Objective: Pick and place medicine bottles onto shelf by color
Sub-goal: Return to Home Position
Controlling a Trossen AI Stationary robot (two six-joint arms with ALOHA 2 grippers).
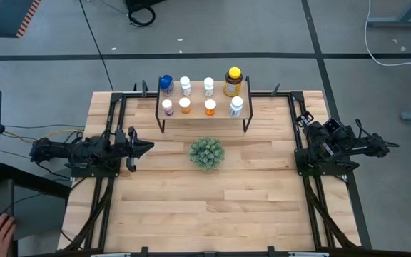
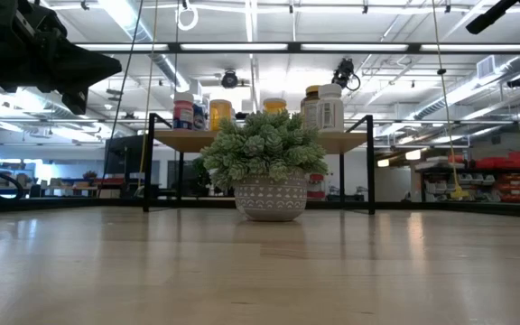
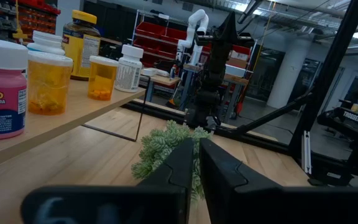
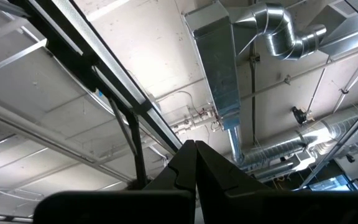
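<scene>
We find the shelf [image 1: 198, 116], a light-wood board on black legs, near the left end effector [image 1: 148, 148], beyond its tip. Eight bottles [image 1: 209, 86] stand upright there in two rows. In the row nearer that end effector are a purple bottle [image 1: 168, 107], two orange bottles [image 1: 185, 106] and a white bottle [image 1: 236, 106]. In the farther row are a blue bottle [image 1: 165, 84], two white ones and a yellow-capped amber bottle [image 1: 233, 82].

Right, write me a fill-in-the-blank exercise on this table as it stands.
The shelf carries ___ bottles. The biggest bottle has a ___ cap. The plant stands on the ___, not on the shelf. The left gripper and right gripper each hold ___.
Missing words: eight; yellow; table; nothing.
</scene>
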